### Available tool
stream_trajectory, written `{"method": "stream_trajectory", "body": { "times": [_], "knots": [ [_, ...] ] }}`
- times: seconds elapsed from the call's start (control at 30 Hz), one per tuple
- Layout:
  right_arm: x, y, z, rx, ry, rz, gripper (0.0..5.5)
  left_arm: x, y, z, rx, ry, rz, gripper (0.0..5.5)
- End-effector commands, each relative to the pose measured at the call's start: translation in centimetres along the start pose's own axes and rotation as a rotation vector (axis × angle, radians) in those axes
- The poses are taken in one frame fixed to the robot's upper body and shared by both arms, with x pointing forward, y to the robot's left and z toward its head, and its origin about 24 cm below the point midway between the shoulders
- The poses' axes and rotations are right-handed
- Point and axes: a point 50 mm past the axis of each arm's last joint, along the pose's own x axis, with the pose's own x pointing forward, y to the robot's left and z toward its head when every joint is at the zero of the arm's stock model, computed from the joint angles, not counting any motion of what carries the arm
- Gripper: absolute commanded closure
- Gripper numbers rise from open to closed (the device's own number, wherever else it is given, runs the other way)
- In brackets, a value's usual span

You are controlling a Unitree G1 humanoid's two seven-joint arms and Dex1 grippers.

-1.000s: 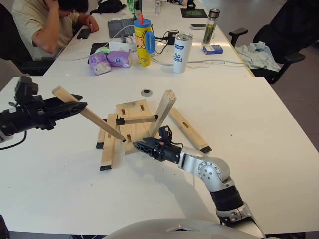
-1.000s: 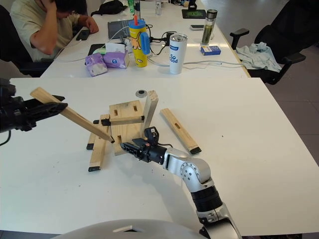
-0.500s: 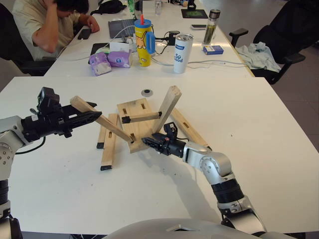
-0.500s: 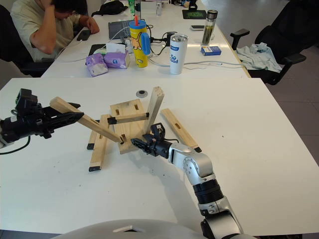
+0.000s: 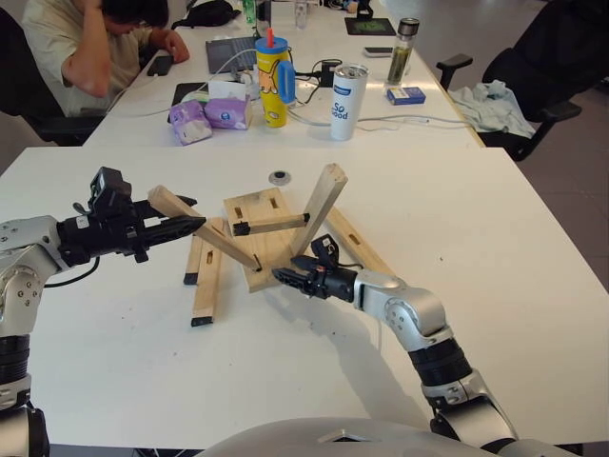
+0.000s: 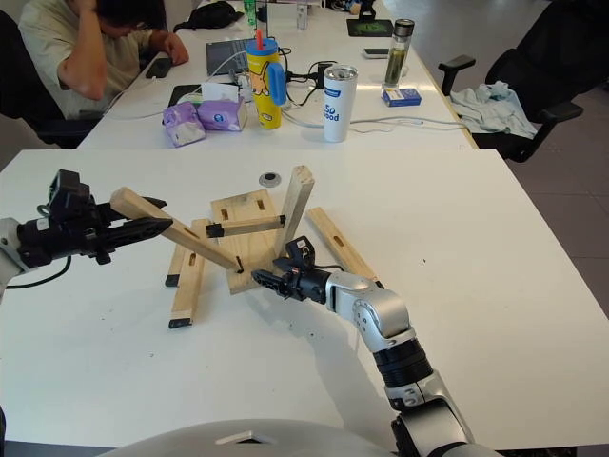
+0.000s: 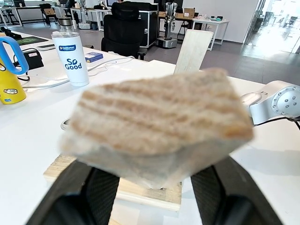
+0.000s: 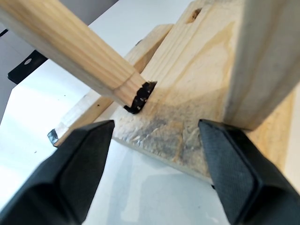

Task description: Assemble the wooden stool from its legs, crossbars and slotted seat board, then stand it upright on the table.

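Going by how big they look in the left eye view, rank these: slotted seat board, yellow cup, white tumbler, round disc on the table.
1. slotted seat board, clearly largest.
2. yellow cup and white tumbler look about alike. Both stand farther back, so I leave them tied.
3. round disc, smallest.

a white desk (image 5: pixel 495 238) carries a slotted seat board (image 5: pixel 255 206) near its middle, two loose legs (image 5: pixel 206 278) side by side at its left, a third leg (image 6: pixel 328 233) at its right, and a small round disc (image 5: pixel 279 177) beyond.

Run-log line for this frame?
left gripper shut on tilted leg | tip at seat board corner | right gripper open at board edge | second leg standing in board
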Motion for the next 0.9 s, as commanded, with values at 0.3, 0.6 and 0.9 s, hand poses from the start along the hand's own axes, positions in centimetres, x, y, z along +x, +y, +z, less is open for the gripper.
{"method": "stream_trajectory", "body": {
  "times": [0.3, 0.6, 0.9],
  "knots": [
    [0.2, 0.1, -3.2, 0.074, 0.141, -0.01, 2.17, 2.3, -0.9, -0.4, 0.034, 0.194, -0.184, 3.47],
    [0.2, 0.7, -3.5, 0.084, 0.156, 0.007, 2.17, 5.7, -2.4, -2.7, -0.066, 0.147, -0.187, 3.47],
    [-2.1, 3.7, 0.4, 0.023, -0.169, 0.162, 3.05, 6.1, -2.6, -4.5, -0.06, 0.189, -0.137, 3.47]
  ]
}}
